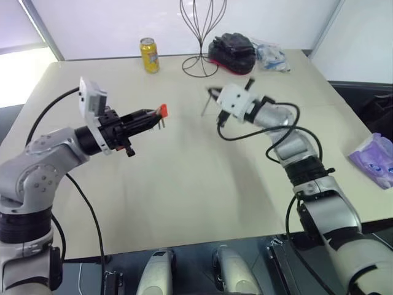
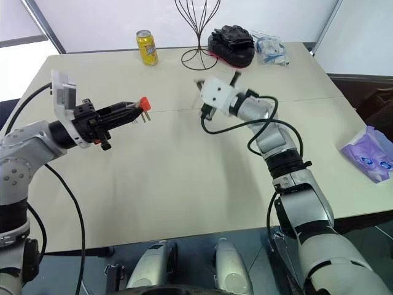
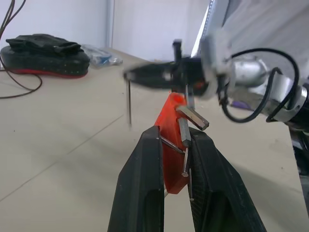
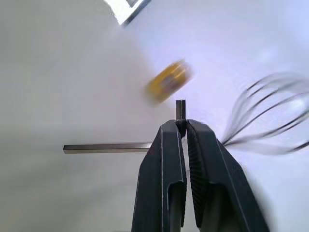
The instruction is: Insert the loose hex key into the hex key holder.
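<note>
While the left gripper [image 1: 152, 117] hangs above the left half of the table [image 1: 184, 184], its two black fingers [image 3: 145, 183] are clamped on the hex key holder [image 1: 162, 111], an orange-red block whose short grey keys stick out past the fingertips. Well apart to its right, over the middle of the table, the right gripper [image 4: 182, 126] is pinched together on the loose hex key [image 4: 108, 147]: the short bent end sits between the pads, and the long arm juts out to one side of the fingers. In the head views that key [image 1: 205, 106] hangs down from the fingertips, clear of the table top and of the holder.

Along the far edge stand a yellow can [image 1: 149, 55], a black wire stand [image 1: 201, 37] and a dark bundle on a red base [image 1: 233, 50], with a clear packet [image 1: 271, 55] just beside it. A purple packet [image 1: 374, 158] lies at the right edge. Pale walls rise behind the table.
</note>
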